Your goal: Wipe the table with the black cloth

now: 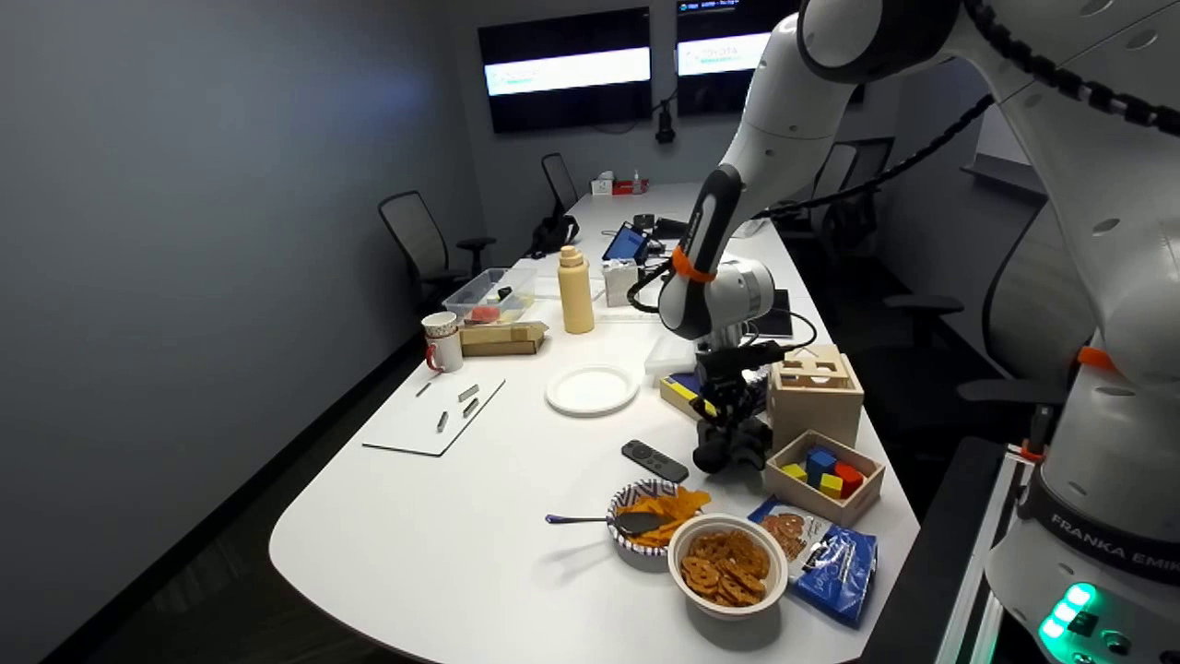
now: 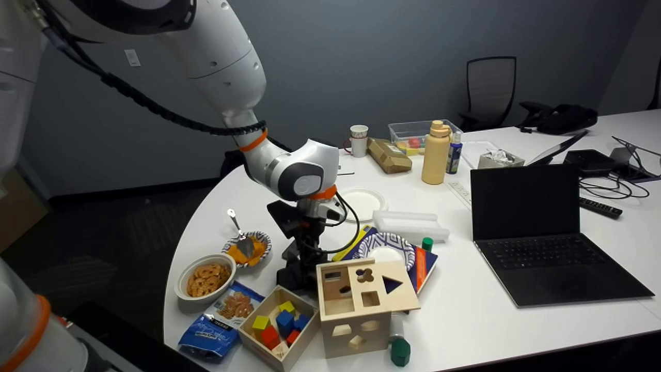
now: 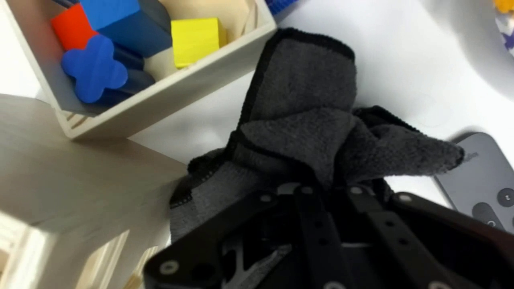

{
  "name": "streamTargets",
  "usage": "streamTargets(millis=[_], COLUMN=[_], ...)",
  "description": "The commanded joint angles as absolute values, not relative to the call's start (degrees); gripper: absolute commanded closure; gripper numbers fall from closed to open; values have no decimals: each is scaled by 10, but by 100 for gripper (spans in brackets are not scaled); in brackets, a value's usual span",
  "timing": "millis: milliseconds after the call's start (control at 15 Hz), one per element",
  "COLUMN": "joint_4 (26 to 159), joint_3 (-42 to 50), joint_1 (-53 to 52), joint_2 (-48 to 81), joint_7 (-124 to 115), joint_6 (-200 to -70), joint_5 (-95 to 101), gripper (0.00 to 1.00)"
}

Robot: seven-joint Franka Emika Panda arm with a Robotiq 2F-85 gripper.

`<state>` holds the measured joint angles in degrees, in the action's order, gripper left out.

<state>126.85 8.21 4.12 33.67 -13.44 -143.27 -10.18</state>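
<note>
While the gripper point(image 3: 329, 188) pinches the black cloth point(image 3: 301, 80) by its bunched middle, down at the white table point(image 3: 401, 68), one flap points toward twelve o'clock in the wrist view and another between two and three, its tip covering an edge of the grey remote point(image 3: 486, 172); a wooden tray point(image 3: 176, 98) of coloured blocks point(image 3: 194, 42) is just beside the cloth at ten. With the cloth as dial centre in an exterior view, the shape-sorter box point(image 1: 813, 415) stands close at two, the blue snack bag point(image 1: 837, 570) lies at five, a cream bowl point(image 1: 777, 574) of brown snacks point(image 1: 724, 561) at six, a patterned bowl point(image 1: 634, 492) of orange chips point(image 1: 682, 505) between seven and eight, and the white plate point(image 1: 592, 391) farther off at ten
</note>
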Motion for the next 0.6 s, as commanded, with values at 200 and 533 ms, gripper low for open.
streamTargets(millis=[200,533], joint_4=[1229,1200], joint_3=[48,19], joint_1=[47,40], joint_2=[357,362], joint_7=[-118,-106], joint_6=[-1334,-1296], joint_5=[-107,-112], gripper=[98,98])
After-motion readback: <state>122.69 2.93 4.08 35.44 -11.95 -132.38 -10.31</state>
